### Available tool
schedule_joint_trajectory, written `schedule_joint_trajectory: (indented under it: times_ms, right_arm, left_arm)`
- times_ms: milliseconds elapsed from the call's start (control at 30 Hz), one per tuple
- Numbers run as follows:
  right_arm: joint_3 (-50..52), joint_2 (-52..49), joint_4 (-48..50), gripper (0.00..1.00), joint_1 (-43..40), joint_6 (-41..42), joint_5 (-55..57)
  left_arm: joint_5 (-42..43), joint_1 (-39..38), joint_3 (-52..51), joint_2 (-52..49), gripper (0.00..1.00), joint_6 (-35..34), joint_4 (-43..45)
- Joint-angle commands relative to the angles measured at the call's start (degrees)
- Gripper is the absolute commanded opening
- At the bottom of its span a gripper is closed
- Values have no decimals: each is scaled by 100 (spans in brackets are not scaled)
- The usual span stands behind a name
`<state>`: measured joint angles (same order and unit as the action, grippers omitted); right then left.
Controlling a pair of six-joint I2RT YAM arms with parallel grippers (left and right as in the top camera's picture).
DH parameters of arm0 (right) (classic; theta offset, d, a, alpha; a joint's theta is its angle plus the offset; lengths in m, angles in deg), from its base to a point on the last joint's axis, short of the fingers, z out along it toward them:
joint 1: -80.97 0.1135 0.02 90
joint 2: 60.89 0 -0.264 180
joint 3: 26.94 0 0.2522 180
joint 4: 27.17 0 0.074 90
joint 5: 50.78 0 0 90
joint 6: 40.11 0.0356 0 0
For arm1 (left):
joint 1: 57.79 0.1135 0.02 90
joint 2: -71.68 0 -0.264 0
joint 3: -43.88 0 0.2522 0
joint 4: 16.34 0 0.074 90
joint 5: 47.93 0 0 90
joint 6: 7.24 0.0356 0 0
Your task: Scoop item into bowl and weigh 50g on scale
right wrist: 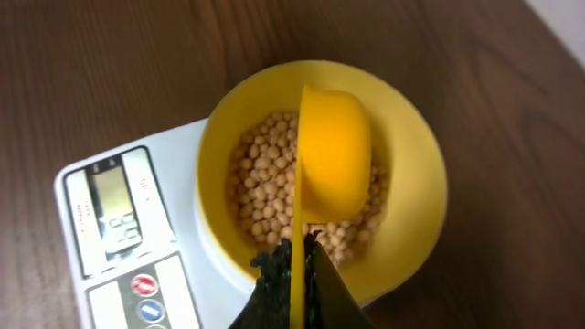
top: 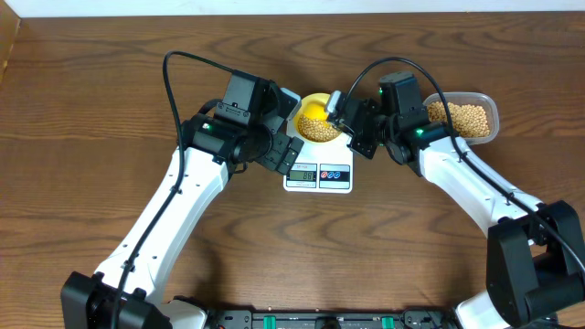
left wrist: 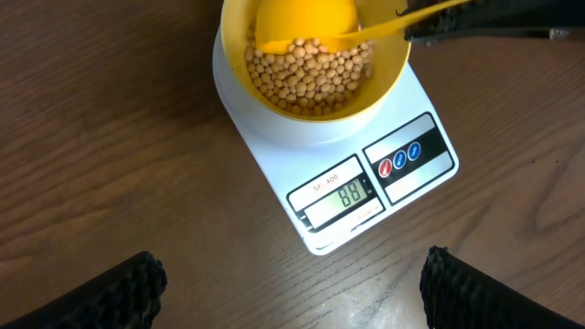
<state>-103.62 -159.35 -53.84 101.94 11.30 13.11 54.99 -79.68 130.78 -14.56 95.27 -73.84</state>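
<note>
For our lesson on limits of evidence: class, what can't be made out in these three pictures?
- Scale display digits: blurred in left wrist view, too small overhead, faint in right wrist view.
- Beans under the scoop: hidden by it, right wrist view.
- Tub: left end covered overhead by the right arm.

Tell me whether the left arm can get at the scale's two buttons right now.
Probably yes. The left tool hangs open at the left side of the scale, and the buttons lie bare at its front edge; the bowl and the scoop sit farther back, off that path.
</note>
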Motion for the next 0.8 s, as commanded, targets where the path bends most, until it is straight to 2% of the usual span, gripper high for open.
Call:
schedule_joint_trajectory:
  times_ms: [0,133,533,767]
  right_arm:
    - [-13,-42,-188,1,46,234,-129]
    - [-13,-42,-468,1,46,437,-131]
    - [-13,48,-420,1,4,909,-177]
    - [-13,48,-400,1,-234,1657,-1108]
  left_arm:
    - [-57,-7,22,74,91,96,-35]
    - [-57,-7,22,74,91,96,-33]
    - [-57,-7,22,74,91,96,-35]
    - [-57,-7,22,74,91,96,-35]
